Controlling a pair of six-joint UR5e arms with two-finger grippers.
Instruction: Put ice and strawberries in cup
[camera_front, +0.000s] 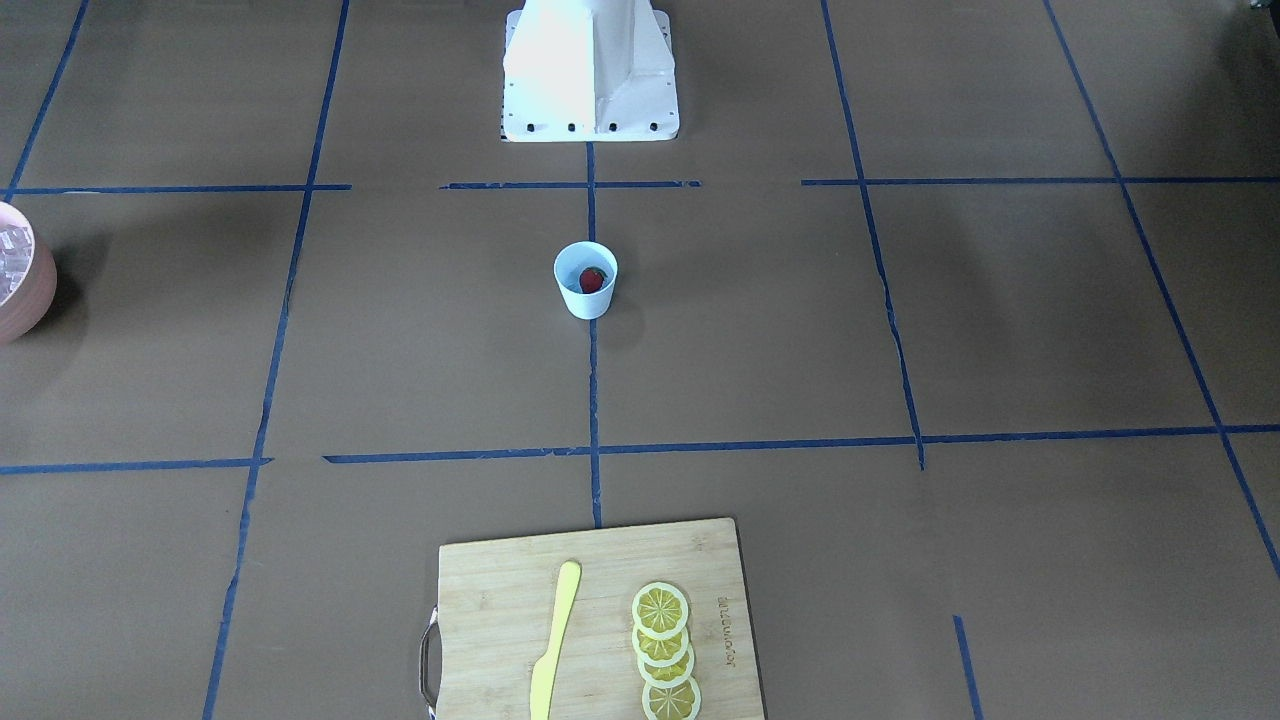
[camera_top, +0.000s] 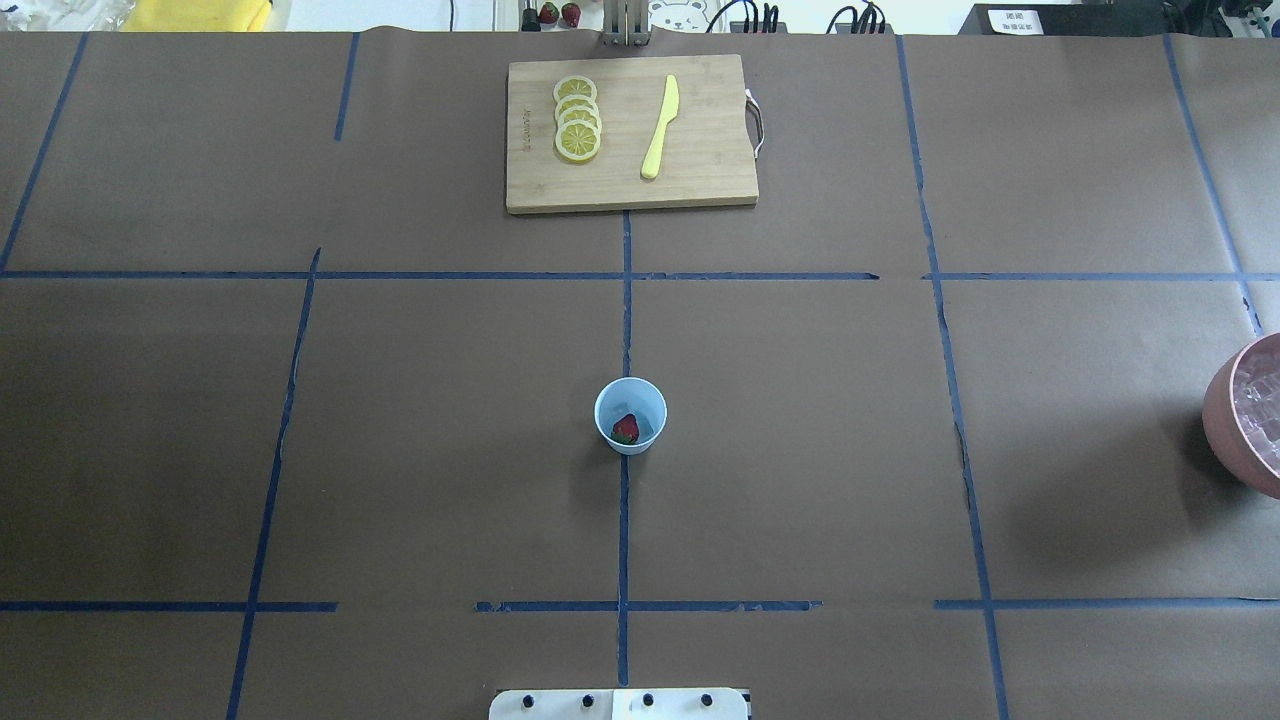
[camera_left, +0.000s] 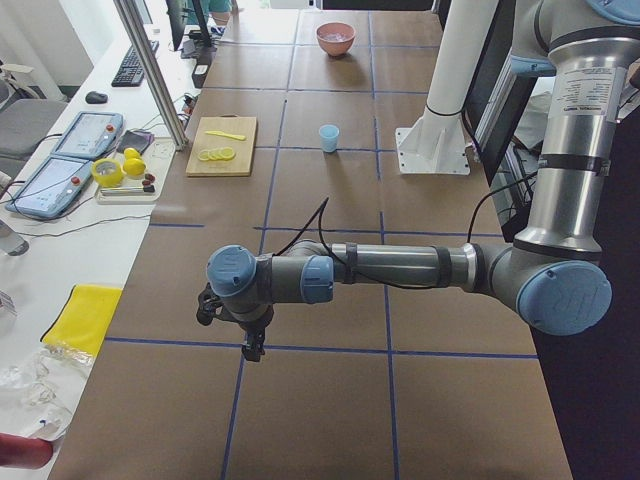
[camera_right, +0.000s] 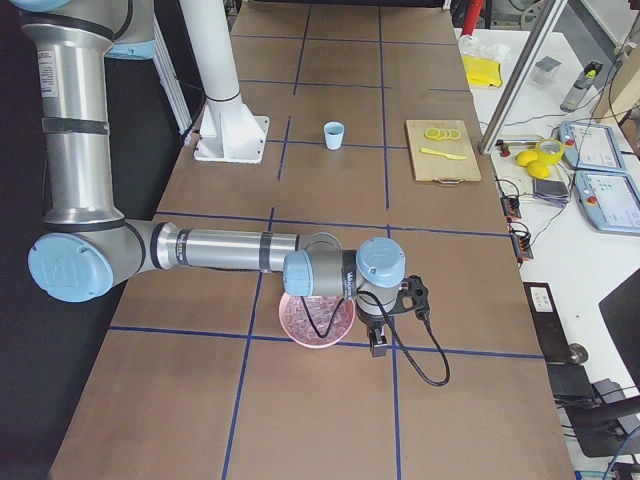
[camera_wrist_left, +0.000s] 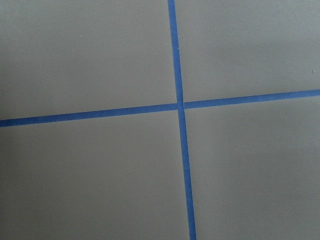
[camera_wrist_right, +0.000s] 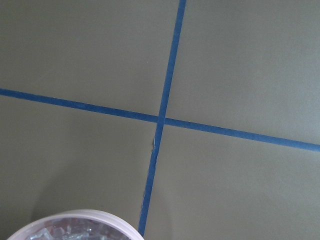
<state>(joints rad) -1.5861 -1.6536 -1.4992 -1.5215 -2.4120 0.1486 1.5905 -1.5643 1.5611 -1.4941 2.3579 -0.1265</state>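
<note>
A light blue cup (camera_top: 630, 415) stands upright near the middle of the brown-papered bench (camera_top: 440, 450). It sits on the blue tape line (camera_top: 625, 300) that runs from the robot's base (camera_front: 590, 90) towards the operators' edge, and a single red strawberry (camera_top: 626, 429) lies inside it. The ice (camera_top: 1262, 410), a heap of clear cubes, fills a pinkish-brown bowl (camera_top: 1222, 415) close to the bench's end on the robot's right, well apart from the cup. At the middle of the operators' edge lies a wooden cutting board (camera_top: 630, 185). It carries a row of overlapping lemon slices (camera_top: 577, 118) and a yellow knife (camera_top: 660, 127), the two apart from each other. The left arm reaches out level over the bench's end on the robot's left, with the left gripper (camera_left: 250, 345) pointing down above the paper near a crossing of tape lines. Only the side view shows it, so whether its fingers are apart or together cannot be told. The right arm stretches out likewise over the opposite end, the right gripper (camera_right: 378, 343) hanging just beside the bowl on its operators' side; the state of its fingers cannot be told either. The right wrist camera catches the bowl's pale rim and the ice at its lower edge
</note>
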